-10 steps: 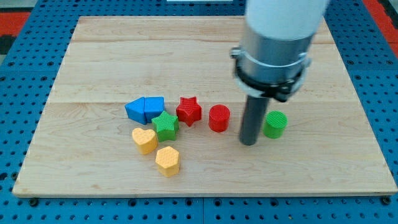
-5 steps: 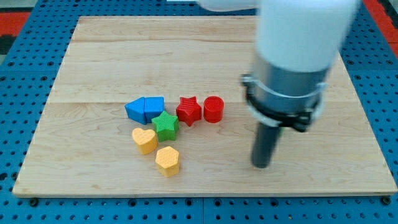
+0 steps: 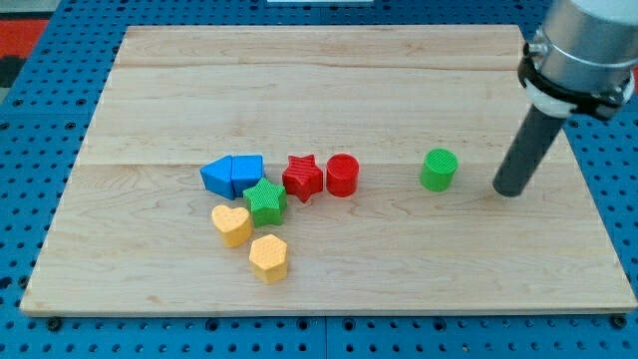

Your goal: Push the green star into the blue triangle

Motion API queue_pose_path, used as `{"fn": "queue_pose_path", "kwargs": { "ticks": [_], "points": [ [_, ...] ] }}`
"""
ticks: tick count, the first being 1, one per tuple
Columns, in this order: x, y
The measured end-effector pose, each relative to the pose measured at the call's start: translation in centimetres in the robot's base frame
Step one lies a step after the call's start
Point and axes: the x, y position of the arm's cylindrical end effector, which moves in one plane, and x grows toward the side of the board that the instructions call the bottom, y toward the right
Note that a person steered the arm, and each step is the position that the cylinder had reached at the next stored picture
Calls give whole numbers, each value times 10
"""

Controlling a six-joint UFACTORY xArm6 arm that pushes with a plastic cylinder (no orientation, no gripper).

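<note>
The green star [image 3: 265, 200] lies on the wooden board [image 3: 299, 90], left of centre, touching the lower edge of the blue cube, a small gap from the blue triangle [image 3: 218, 177]. The cube sits against the triangle's right side. My tip [image 3: 507, 191] rests on the board far to the view's right, well away from the star, just right of a green cylinder [image 3: 439, 170].
A red star [image 3: 302, 178] touches a red cylinder [image 3: 342, 175] just right of the green star. A yellow heart [image 3: 231, 224] and a second yellow block [image 3: 268, 257] lie below the green star.
My tip moved from the board's middle right, down, then up to the far right. The red cylinder shifted up-left against the red star. The green cylinder now sits higher, uncovered.
</note>
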Motion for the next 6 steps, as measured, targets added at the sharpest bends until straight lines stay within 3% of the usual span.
{"fn": "queue_pose_path", "kwargs": {
  "ticks": [2,3,4,6],
  "points": [
    [-18,-88],
    [-20,-53],
    [39,-35],
    [44,-185]
  ]
}}
